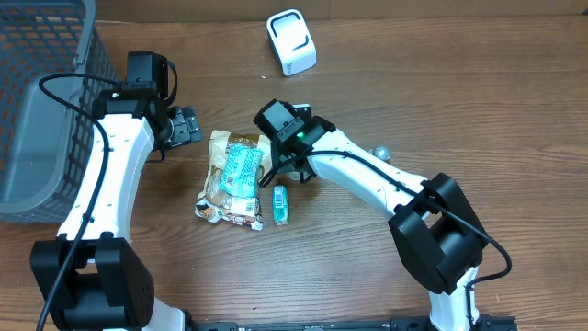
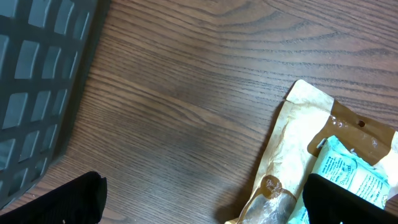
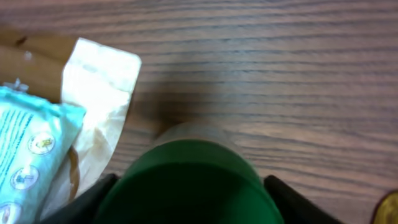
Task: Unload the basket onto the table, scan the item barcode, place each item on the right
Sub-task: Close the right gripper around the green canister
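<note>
- One wooden table (image 1: pixel 441 83) carries everything.
- One grey mesh basket (image 1: pixel 46 101) stands at the far left edge.
- Two white arms reach in from the near side, one on the left and one on the right.
- Left gripper (image 1: pixel 186 126) hangs just left of the snack bag's far end. In its wrist view, the left gripper (image 2: pixel 208 204) has its fingers (image 2: pixel 68 200) spread wide over bare wood, with nothing between them.
- Right gripper (image 1: pixel 280 175) is low at the snack bag's right edge. In its wrist view, the right gripper (image 3: pixel 186 202) has a finger on each side of a green rounded object (image 3: pixel 186 180). That object is too blurred to name, and I cannot tell whether the fingers press it.
- Tan snack bag (image 1: pixel 225 188) lies flat mid-table, with a pale blue packet (image 1: pixel 243 165) on top.
- White barcode scanner (image 1: pixel 291 41) sits at the far edge, well apart from both grippers.
- Small teal packet (image 1: pixel 280 204) lies just right of the snack bag, just near of the right gripper.
- Small silver ball (image 1: pixel 379 152) rests beside the right arm.
</note>
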Tool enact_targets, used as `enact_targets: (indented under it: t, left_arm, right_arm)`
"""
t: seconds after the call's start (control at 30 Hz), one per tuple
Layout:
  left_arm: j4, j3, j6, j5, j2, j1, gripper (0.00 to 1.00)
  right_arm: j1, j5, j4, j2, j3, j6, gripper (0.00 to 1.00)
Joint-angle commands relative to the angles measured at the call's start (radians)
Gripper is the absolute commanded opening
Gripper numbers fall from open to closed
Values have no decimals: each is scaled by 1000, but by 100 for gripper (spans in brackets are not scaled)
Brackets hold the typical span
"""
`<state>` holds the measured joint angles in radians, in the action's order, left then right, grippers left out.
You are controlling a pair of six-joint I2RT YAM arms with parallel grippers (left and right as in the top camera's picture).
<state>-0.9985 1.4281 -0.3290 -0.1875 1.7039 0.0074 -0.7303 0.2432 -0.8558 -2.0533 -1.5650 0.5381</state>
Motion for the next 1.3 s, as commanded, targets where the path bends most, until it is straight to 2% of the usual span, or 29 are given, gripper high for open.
enact_targets:
  t: [0.0,0.2,0.4,0.47,0.63,0.97,1.17,1.2,1.27]
  left_arm:
    - [4,14,19,-3,-4,-1,99]
    - [4,14,19,-3,-4,-1,100]
    - [4,14,19,-3,-4,-1,100]
    - [4,14,19,-3,-4,-1,100]
    - [4,14,19,-3,-4,-1,99]
    - [4,14,19,-3,-4,-1,100]
    - [4,14,19,-3,-4,-1,100]
    - [4,14,19,-3,-4,-1,100]
    - [4,14,19,-3,-4,-1,99]
  right_arm:
    - [7,11,-3,5,-17,7,48]
    - [8,11,-85,29,-56,4,46]
    - [8,11,-158,79,-72,-8,47]
    - [8,11,-172,79,-72,-43,51]
    - [8,11,-160,78,-71,-94,56]
    - [8,11,-145,51,-71,-148,57]
    - [8,11,-130,42,-57,-152,63]
    - [9,11,-130,42,-57,-151,66]
    - [10,11,-130,42,-57,-151,81]
